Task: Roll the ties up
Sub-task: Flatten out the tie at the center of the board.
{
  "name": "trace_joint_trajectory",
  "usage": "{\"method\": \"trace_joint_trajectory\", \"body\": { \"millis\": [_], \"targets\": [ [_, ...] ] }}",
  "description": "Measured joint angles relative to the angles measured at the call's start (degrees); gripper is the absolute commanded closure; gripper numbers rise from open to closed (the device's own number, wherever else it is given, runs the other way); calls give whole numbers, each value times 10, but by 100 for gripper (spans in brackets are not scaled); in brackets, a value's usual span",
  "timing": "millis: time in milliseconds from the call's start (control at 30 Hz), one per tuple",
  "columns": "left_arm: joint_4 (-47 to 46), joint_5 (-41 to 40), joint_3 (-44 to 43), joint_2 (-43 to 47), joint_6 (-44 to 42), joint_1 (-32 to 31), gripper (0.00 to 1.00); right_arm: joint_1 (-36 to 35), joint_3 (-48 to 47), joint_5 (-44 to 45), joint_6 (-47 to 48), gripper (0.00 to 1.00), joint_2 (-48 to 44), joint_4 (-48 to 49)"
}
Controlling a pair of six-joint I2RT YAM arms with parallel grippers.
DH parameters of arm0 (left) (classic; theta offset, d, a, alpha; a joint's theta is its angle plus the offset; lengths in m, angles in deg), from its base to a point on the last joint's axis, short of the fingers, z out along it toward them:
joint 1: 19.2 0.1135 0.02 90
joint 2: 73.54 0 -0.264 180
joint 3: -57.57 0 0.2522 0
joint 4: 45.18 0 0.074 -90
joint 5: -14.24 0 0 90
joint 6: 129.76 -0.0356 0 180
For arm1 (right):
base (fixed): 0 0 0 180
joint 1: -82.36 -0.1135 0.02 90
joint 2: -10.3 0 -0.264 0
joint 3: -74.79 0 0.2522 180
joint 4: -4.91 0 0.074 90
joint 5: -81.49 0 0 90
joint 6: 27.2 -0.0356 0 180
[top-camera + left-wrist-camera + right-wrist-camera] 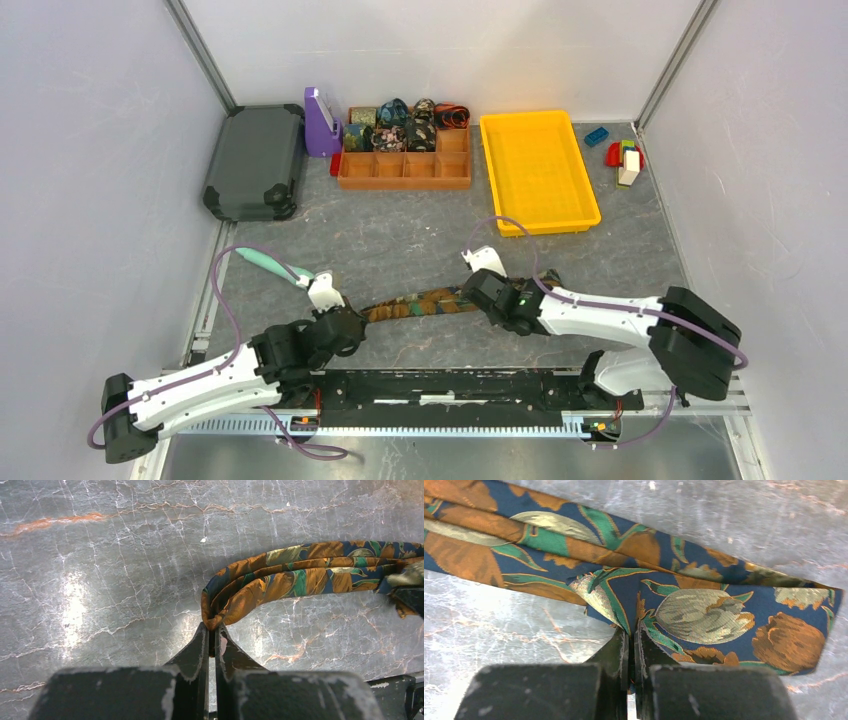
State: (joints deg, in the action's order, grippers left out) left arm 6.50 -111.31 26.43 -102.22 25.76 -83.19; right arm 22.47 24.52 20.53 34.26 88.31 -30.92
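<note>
Left gripper (213, 632): clamped on the folded end of the tie (280, 577).
Right gripper (630, 630): clamped on the tie's edge, near its wide end.
Hidden: part of the tie under the right gripper, top view.

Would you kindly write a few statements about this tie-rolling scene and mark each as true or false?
1. The left gripper is shut on the folded end of the tie. True.
2. The right gripper hangs open above the tie. False: it is shut on the tie's edge.
3. The rolled ties sit in the yellow tray. False: they sit in the orange organiser beside it.
4. The tie lies stretched on the table between the two grippers. True.
</note>
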Motion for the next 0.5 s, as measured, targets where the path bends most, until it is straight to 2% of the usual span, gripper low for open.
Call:
{"method": "trace_joint_trajectory", "body": {
  "millis": [233,500],
  "targets": [
    [14,-5,0,7,11,0,98,63,-16,14,19,100,-89,-54],
    [50,-26,-11,14,29,0,98,212,-37,21,55,100,-184,-70]
  ]
}}
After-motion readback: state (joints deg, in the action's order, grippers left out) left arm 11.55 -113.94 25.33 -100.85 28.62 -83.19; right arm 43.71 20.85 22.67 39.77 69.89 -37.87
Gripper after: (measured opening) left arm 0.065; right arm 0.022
